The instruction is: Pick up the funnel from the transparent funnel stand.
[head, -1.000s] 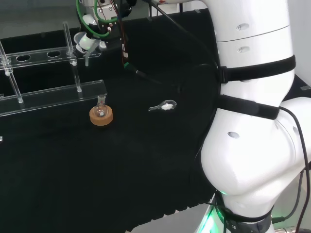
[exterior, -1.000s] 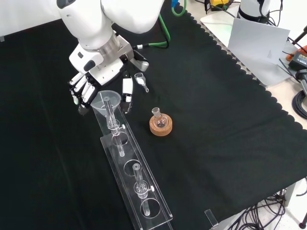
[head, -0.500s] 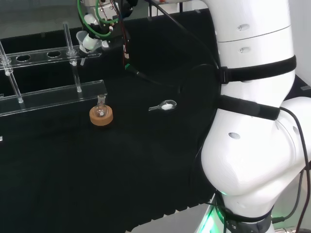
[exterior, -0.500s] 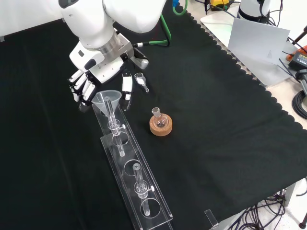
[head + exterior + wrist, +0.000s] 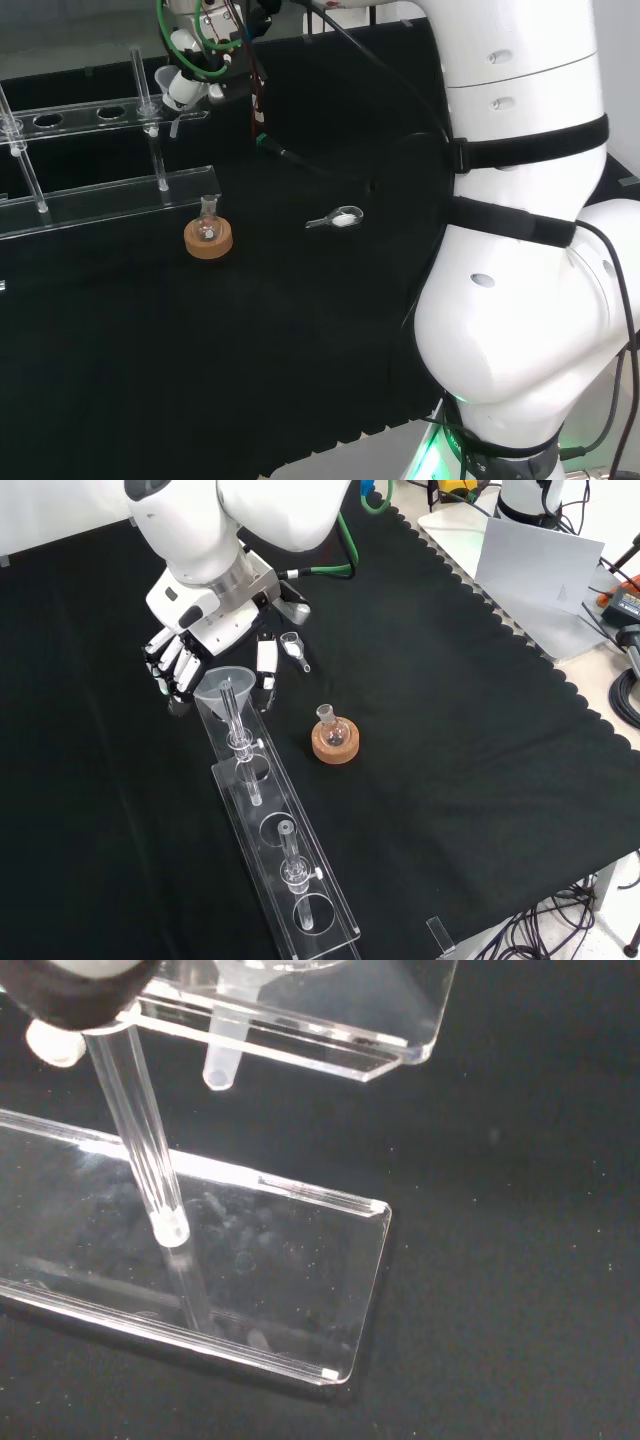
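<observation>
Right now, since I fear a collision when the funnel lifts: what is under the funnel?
Under the funnel its stem pokes through the clear stand's upper shelf; below lies the stand's base plate on black cloth. The hand covers the cloth behind the rim.

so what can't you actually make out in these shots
- Front view: whether the hand touches the funnel; its fingers and thumb sit either side of the clear cone.
- Head view: the funnel is too small to judge.
- Wrist view: the funnel's stem shows; its cone is cut off by the edge.
</observation>
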Tool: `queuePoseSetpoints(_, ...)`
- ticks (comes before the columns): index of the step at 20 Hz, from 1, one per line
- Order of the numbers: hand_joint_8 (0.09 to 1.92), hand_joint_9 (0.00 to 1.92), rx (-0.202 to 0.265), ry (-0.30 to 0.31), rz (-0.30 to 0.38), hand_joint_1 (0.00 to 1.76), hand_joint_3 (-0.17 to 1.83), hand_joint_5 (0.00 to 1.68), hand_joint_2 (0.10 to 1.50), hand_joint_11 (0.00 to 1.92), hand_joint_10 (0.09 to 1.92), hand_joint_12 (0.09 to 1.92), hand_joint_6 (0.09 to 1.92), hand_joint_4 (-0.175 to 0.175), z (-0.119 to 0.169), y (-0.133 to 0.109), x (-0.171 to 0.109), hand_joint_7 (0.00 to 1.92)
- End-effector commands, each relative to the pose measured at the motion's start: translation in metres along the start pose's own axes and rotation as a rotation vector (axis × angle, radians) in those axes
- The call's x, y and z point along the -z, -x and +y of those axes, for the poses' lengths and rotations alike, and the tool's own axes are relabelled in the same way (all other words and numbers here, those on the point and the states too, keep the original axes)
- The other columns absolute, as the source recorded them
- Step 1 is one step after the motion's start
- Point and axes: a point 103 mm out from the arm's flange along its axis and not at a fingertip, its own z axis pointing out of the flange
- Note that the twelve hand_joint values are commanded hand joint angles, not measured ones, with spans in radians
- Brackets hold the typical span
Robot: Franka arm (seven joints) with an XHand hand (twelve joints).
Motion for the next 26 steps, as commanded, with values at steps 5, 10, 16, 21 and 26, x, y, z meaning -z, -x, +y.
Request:
queuePoseSetpoints(5,0.53,0.41,-0.002,0.014,-0.017,0.75,0.08,0.59,0.78,0.0,0.66,1.2,0.09,-0.052,-0.001,0.003,0.007,0.85)
queuePoseSetpoints(10,0.53,0.41,-0.01,0.03,-0.022,0.75,0.08,0.59,0.77,0.0,0.65,1.2,0.09,-0.053,-0.003,0.008,0.014,0.85)
queuePoseSetpoints(16,0.53,0.42,0.0,0.029,-0.059,0.75,0.09,0.6,0.77,0.0,0.64,1.2,0.09,-0.053,-0.006,0.009,0.023,0.86)
queuePoseSetpoints(21,0.53,0.43,-0.008,0.029,-0.087,0.75,0.09,0.61,0.77,0.0,0.64,1.2,0.09,-0.051,-0.009,0.009,0.032,0.87)
queuePoseSetpoints(26,0.53,0.43,0.011,0.044,-0.105,0.75,0.09,0.61,0.77,0.0,0.64,1.2,0.09,-0.051,-0.013,0.013,0.042,0.87)
